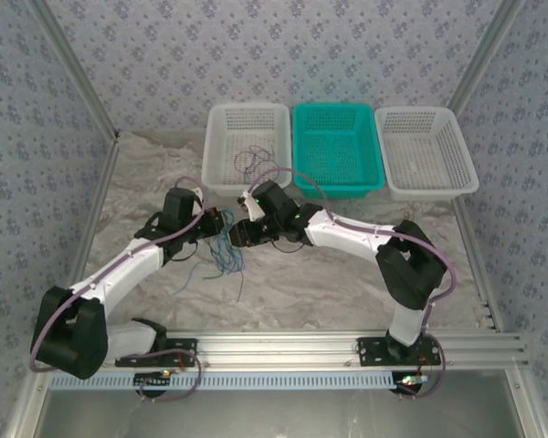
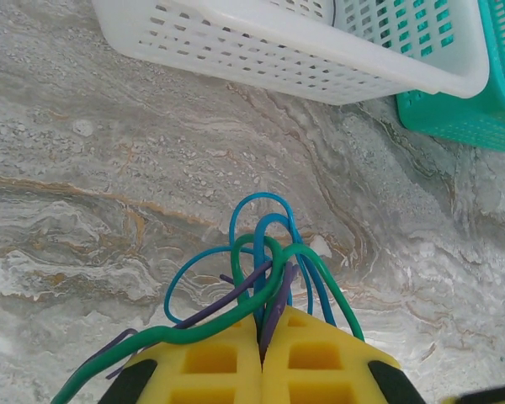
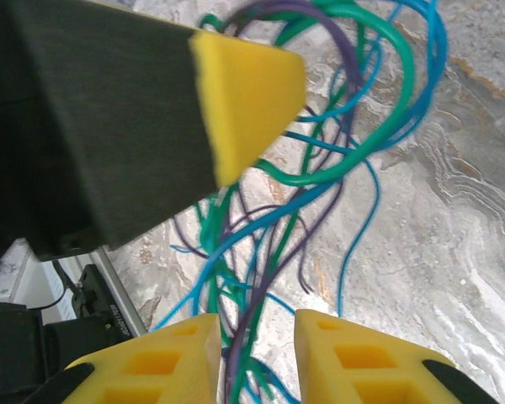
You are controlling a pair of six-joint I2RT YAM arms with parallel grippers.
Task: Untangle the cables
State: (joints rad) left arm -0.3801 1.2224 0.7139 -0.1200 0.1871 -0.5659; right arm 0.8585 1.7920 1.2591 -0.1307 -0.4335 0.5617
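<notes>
A tangle of thin blue, green and dark purple cables [image 1: 225, 253] hangs to the marble table between the two arms. My left gripper [image 2: 262, 316] is shut on the bundle. The green cable [image 2: 202, 332] and the purple cable [image 2: 227, 299] cross its yellow pads, and a blue cable [image 2: 261, 202] loops out above them. My right gripper [image 3: 257, 337] stands open just beside the left one, with a purple strand [image 3: 265, 303] and green and blue strands running through the gap between its fingers. From above, the left gripper [image 1: 217, 222] and right gripper [image 1: 243, 230] are almost touching.
Three baskets line the far edge: a white basket [image 1: 221, 146] holding a loose dark wire [image 1: 253, 161], a teal basket [image 1: 297, 146], and another white basket [image 1: 457, 146]. The left gripper's finger [image 3: 244, 101] looms close in the right wrist view.
</notes>
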